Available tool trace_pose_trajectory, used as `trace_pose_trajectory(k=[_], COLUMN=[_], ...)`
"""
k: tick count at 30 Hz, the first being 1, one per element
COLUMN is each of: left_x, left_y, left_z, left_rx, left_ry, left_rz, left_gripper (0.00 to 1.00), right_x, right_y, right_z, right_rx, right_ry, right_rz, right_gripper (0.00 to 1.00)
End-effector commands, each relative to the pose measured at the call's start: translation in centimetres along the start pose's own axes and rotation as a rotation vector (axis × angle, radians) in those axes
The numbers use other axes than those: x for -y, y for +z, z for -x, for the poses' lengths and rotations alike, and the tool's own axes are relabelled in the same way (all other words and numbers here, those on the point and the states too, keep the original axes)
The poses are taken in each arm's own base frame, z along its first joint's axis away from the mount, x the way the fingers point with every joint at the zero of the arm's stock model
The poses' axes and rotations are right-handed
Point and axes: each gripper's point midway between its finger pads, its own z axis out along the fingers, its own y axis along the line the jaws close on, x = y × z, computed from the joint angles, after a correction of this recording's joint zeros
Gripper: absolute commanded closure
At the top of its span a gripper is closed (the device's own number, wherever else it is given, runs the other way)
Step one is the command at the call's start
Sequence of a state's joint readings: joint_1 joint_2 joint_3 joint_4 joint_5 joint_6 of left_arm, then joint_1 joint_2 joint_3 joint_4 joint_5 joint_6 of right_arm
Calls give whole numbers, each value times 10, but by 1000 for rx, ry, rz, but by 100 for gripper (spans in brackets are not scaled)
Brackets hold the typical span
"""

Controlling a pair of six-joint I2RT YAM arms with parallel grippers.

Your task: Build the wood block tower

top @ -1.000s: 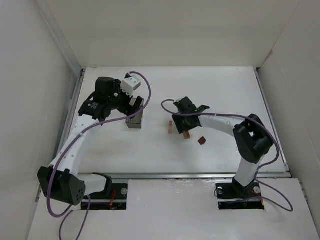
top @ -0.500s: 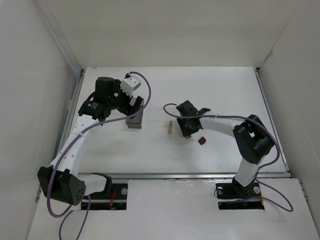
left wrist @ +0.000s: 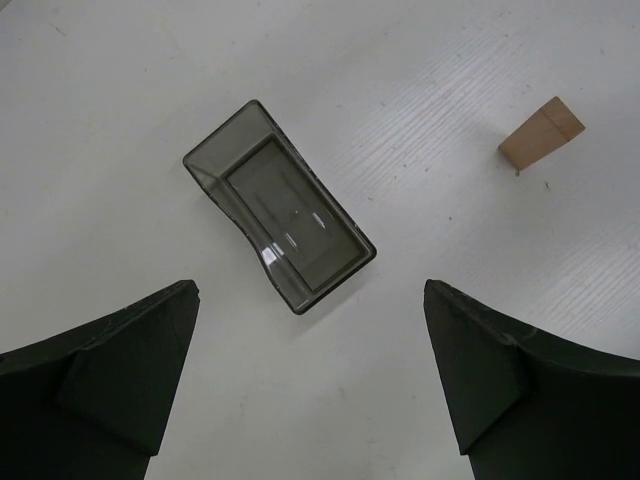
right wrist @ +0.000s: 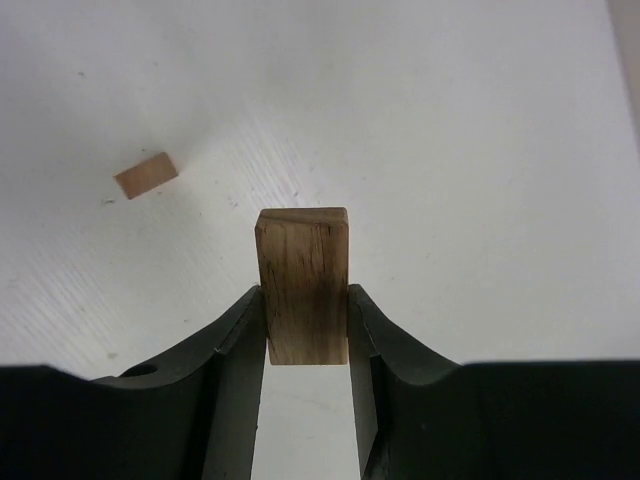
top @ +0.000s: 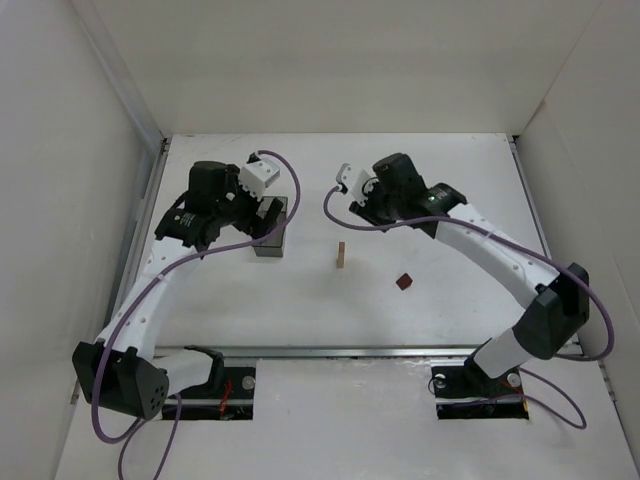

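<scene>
I count three wooden pieces of the tower, all apart from each other. One light tan block [top: 341,255] stands upright on the white table [top: 450,180]. The dark reddish-brown block [top: 404,282] lies at about 4 o'clock from it, near but not touching. The second tan block [right wrist: 302,260] is above the table, pinched on its two long sides by the right gripper [right wrist: 305,297], at about 1 o'clock from the standing one (as seen from above). One dark bin [left wrist: 280,205] lies at 9 o'clock from the standing block. The left gripper [left wrist: 310,320] hangs over the bin with jaws spread wide, holding nothing.
</scene>
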State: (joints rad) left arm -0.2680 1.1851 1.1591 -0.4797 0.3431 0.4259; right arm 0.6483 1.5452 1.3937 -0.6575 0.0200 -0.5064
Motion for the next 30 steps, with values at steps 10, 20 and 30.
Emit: trace_pose_trajectory(k=[10, 20, 30], left_x=[-39, -37, -38], left_y=[-23, -20, -19], left_z=[-33, -37, -35], left_rx=[-19, -10, -3], left_ry=[-113, -112, -99], left_rz=[247, 241, 244], left_gripper=[5, 4, 4], right_x=[-56, -77, -82], right_y=[15, 42, 52], right_z=[35, 26, 30], right_rx=[13, -30, -15], right_ry=[-469, -489, -447], right_rz=[358, 410, 421], right_gripper=[100, 100, 100])
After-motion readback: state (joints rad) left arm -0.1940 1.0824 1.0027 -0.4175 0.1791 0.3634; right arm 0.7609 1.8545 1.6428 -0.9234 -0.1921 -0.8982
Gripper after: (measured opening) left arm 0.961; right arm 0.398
